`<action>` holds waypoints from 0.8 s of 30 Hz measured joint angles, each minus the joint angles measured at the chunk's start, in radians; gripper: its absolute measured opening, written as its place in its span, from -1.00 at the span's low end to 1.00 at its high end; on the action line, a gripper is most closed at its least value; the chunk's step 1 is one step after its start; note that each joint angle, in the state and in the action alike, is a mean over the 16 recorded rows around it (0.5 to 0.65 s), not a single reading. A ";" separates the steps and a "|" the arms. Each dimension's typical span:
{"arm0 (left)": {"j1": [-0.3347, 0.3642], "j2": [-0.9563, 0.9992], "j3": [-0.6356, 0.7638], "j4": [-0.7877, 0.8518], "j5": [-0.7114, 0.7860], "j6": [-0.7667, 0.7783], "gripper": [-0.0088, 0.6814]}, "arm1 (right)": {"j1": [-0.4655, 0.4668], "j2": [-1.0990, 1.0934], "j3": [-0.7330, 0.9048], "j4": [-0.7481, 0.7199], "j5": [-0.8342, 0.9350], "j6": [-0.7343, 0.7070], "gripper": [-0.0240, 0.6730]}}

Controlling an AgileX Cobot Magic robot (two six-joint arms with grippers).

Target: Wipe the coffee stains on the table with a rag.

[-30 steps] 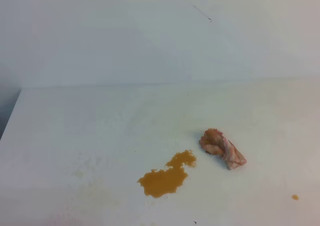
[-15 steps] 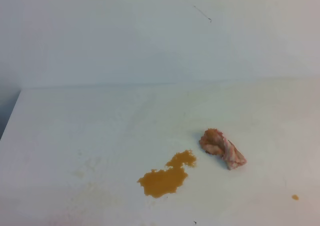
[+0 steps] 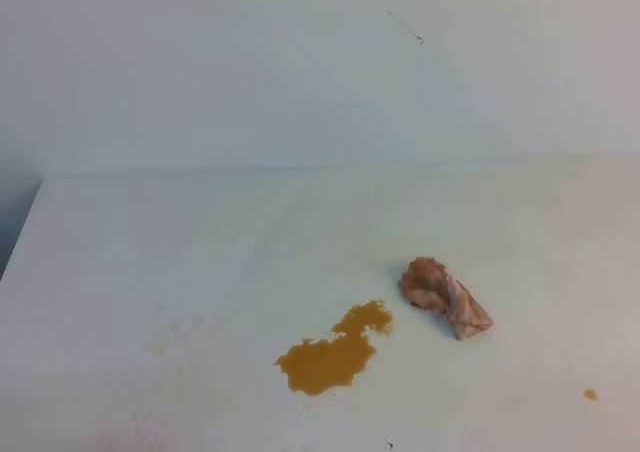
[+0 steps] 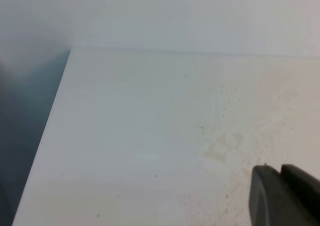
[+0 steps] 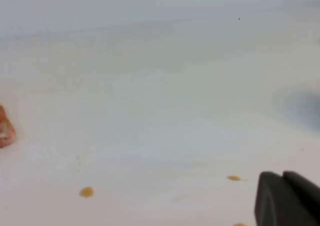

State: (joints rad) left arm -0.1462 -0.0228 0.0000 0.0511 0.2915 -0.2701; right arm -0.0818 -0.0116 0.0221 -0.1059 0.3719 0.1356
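- Left gripper (image 4: 280,173): seen only in its own wrist view, at the lower right corner; two dark jaws lie side by side with just a thin seam between them, holding nothing. It hangs above bare counter with faint yellowish smudges, at the counter's left end, well left of the coffee stains.
- Counter (image 3: 150,242): wide, plain white, flat; pale wall (image 3: 200,72) behind it. Faint yellowish smudges lie left of the coffee stains.
- Coffee stains (image 3: 325,360): landmark item. Orange-brown puddle of two joined blobs, the large one lower left, the small one upper right; it sits on the front middle of the counter.
- Rag (image 3: 445,298): wadded pinkish-tan cloth with orange-brown patches, lying on the counter just right of the coffee stains and a little further back, apart from them. Nothing grips it. Its edge also shows at the left border of the right wrist view.
- Lone orange dot (image 3: 590,394): small spot on the counter, well right of the coffee stains, near the front edge.
- Right gripper (image 5: 285,183): dark jaws in the lower right corner of its wrist view, closed together and empty, well right of the coffee stains and clear of the rag.
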 joint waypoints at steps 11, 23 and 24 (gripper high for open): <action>-0.001 -0.005 0.000 0.000 0.000 0.000 -0.98 | 0.000 0.000 0.000 -0.009 -0.009 -0.011 -0.94; -0.002 -0.008 0.002 0.000 0.000 0.000 -0.98 | 0.000 0.000 0.004 -0.017 -0.125 -0.016 -0.94; -0.002 -0.008 0.002 0.000 0.000 0.000 -0.98 | 0.000 0.000 0.005 -0.021 -0.141 -0.018 -0.94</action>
State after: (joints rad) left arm -0.1478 -0.0311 0.0019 0.0511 0.2915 -0.2701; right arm -0.0818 -0.0116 0.0269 -0.1265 0.2311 0.1180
